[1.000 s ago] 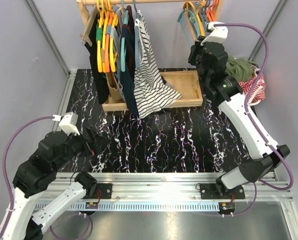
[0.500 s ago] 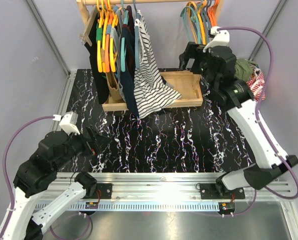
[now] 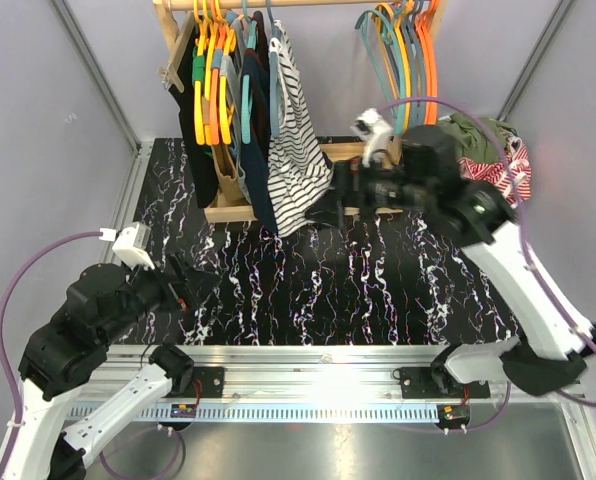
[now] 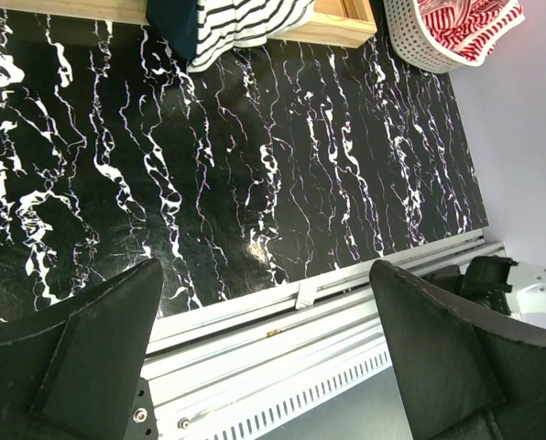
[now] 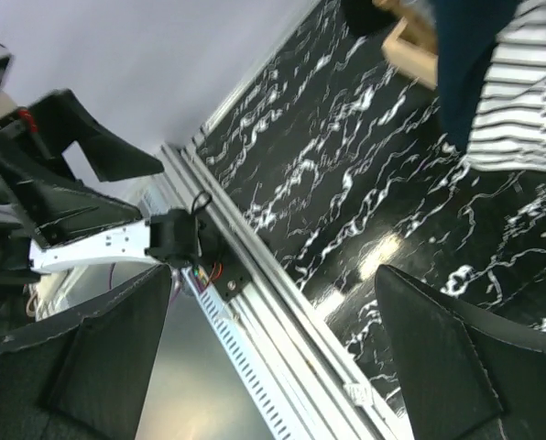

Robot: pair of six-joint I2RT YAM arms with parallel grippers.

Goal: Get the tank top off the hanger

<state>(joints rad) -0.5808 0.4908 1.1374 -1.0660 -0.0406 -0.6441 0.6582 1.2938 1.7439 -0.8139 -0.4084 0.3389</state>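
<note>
Right gripper point(image 3: 328, 198), fingers spread and released, sits just beside the hem of the striped tank top point(image 3: 296, 150), which hangs on the wooden rack point(image 3: 226, 213) at its 11 o'clock. Left gripper point(image 3: 194, 282) likewise released, over the black marbled table point(image 3: 398, 290); grey walls point(image 3: 48, 150) around.

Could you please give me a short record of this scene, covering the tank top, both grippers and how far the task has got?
tank top: striped, hanging from the rail among other clothes
right gripper: open, empty, close to the tank top's lower edge
left gripper: open, empty, over the near left of the table
spare hangers: bare, at the rail's right end
basket: far right, holding red-striped and green cloth
task status: tank top not yet off its hanger
</note>
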